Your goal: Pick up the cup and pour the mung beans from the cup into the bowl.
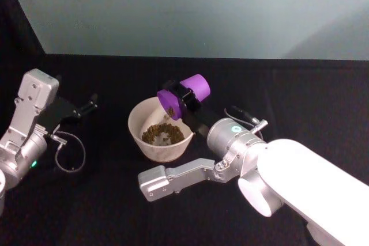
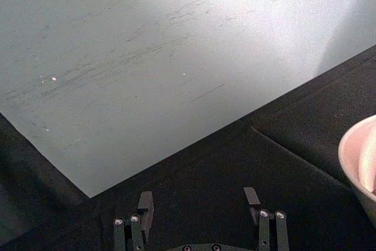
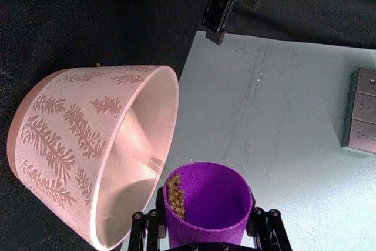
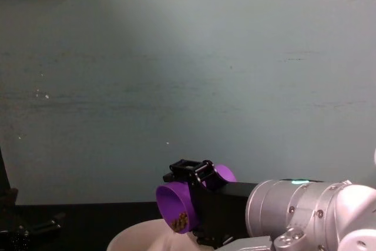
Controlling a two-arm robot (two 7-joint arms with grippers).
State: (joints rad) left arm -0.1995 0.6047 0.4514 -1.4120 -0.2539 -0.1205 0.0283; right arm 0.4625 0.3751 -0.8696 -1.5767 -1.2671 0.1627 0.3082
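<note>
My right gripper is shut on the purple cup and holds it tipped on its side above the far right rim of the cream bowl. Mung beans sit at the cup's lower lip, and a heap of mung beans lies in the bowl. The right wrist view shows the cup between the fingers with beans clinging to its inner wall, next to the leaf-patterned bowl. In the chest view the tilted cup hangs over the bowl's rim. My left gripper rests open at the left, away from the bowl.
A black cloth covers the table, which ends at a pale green wall. A loose cable loops by the left arm. Wall sockets show on the wall in the right wrist view.
</note>
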